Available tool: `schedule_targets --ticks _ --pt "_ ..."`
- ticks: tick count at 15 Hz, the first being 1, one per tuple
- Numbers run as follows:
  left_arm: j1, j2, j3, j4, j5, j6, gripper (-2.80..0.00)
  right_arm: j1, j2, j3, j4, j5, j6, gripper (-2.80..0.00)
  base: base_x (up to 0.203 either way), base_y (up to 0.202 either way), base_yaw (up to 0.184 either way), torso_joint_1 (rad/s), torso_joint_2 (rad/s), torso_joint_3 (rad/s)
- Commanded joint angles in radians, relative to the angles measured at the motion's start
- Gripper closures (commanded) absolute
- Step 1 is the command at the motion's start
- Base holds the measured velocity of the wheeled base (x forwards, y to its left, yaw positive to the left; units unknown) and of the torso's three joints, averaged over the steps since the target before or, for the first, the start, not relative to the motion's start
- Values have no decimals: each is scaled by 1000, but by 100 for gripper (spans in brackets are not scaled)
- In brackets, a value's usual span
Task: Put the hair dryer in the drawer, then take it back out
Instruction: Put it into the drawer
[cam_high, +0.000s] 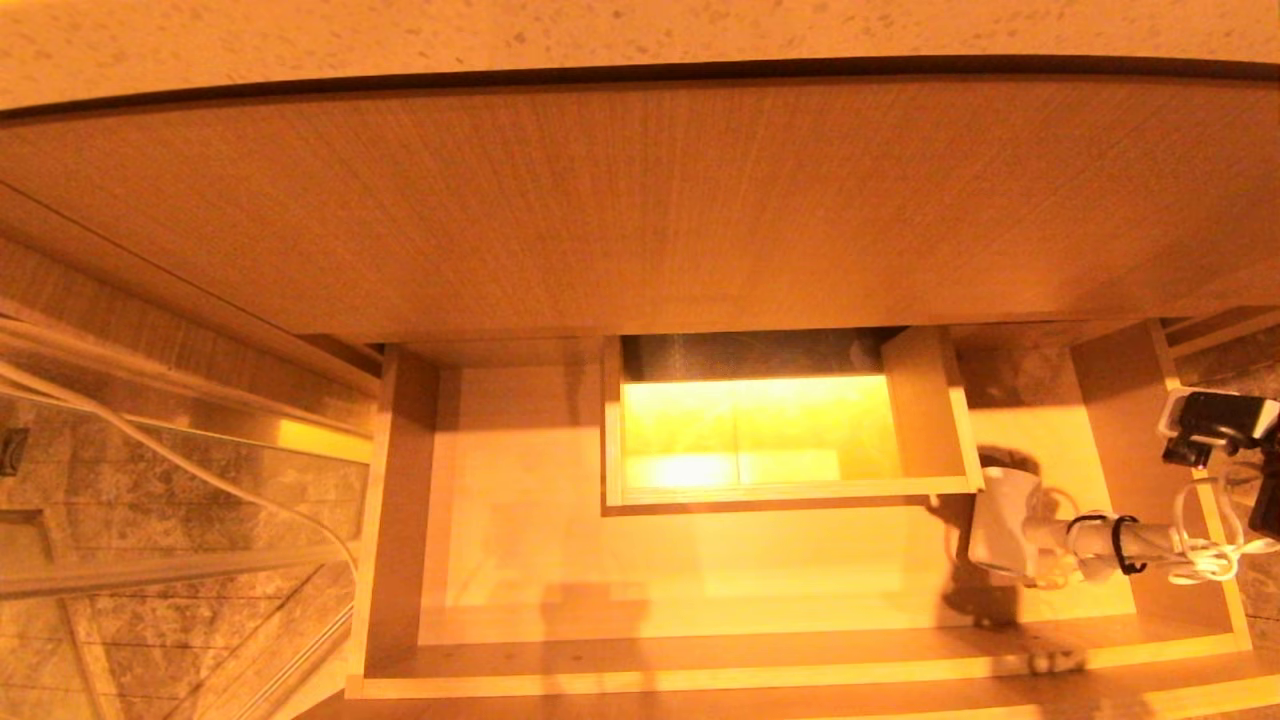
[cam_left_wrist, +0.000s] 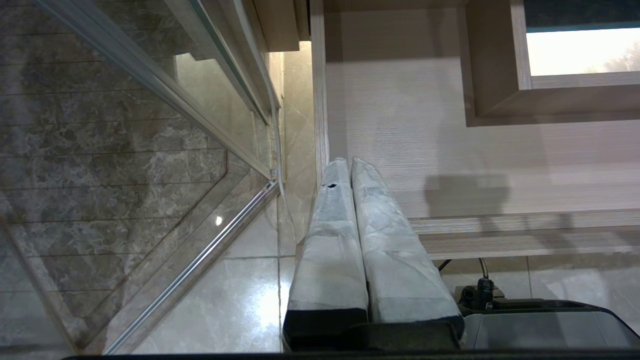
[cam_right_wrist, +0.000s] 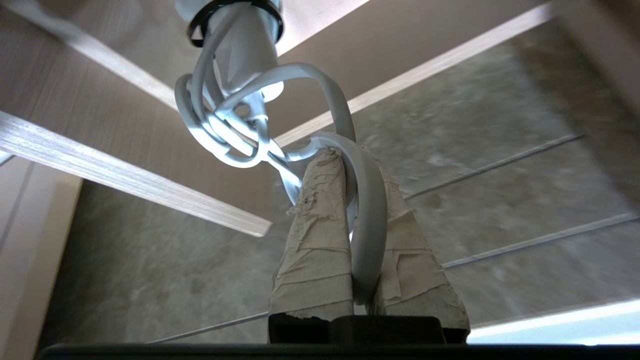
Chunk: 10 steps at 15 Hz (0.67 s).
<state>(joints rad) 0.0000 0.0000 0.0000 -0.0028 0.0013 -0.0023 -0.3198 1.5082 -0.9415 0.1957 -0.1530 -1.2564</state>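
A smooth white plastic hair dryer (cam_high: 1005, 525) is seen at the lower right of the head view, over the right end of the wide, shallow wood-grain drawer (cam_high: 520, 560) — whether it rests on the floor or hangs just above cannot be told. Its coiled white cord (cam_right_wrist: 367, 220) is pinched between the tape-wrapped fingers (cam_right_wrist: 315, 250) of the right gripper (cam_right_wrist: 352, 165), whose body is cut off at the frame edge. A rectangular boxed cut-out (cam_high: 760, 430) sits in the drawer's middle. The left gripper (cam_left_wrist: 349, 162) is parked beside the drawer's left wall, its wrapped fingers pressed together on nothing.
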Motion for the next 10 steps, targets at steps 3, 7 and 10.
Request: schedule_targets --ticks 3,7,10 --pt "0 0 0 0 0 -1 0 -24 85 -1 -1 -4 -9 0 0 0 0 0 0 0" --pt "0 0 0 0 0 -1 0 -22 124 13 1 -1 -6 0 0 0 0 0 0 0" --pt "0 0 0 0 0 -1 0 -19 148 19 0 6 -5 0 0 0 0 0 0 0"
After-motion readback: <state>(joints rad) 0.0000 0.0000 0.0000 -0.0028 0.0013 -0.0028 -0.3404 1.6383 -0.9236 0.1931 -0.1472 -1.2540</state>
